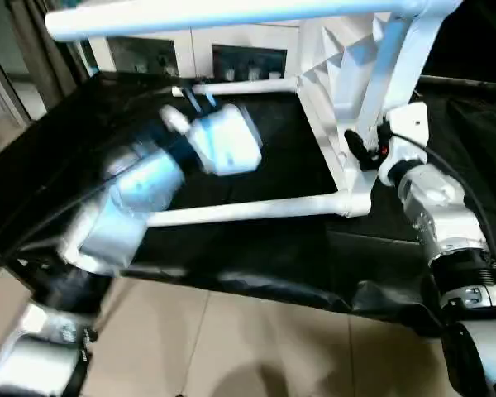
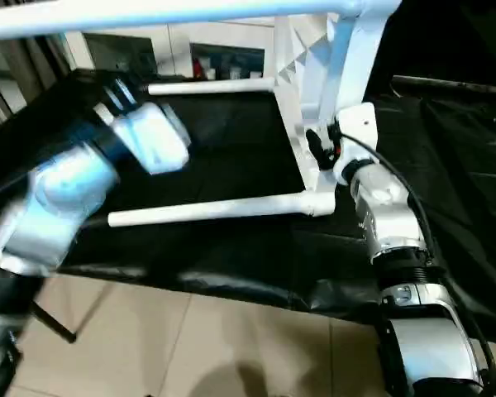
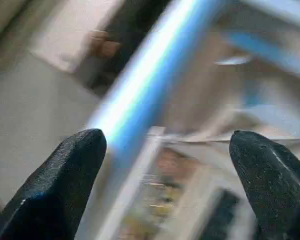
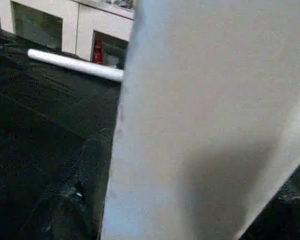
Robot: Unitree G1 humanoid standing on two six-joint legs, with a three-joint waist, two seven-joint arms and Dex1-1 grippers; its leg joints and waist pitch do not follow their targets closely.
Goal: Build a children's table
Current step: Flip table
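Two black fingers of the left gripper stand wide apart, holding nothing, with a white leg just past them. The tabletop stands on its edge on the black table, three legs sticking out sideways. By its edge sits the right gripper; I cannot tell how it stands.

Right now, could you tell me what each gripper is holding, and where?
The left gripper is open, holding nothing. The right gripper sits against the tabletop edge; its grip cannot be told.
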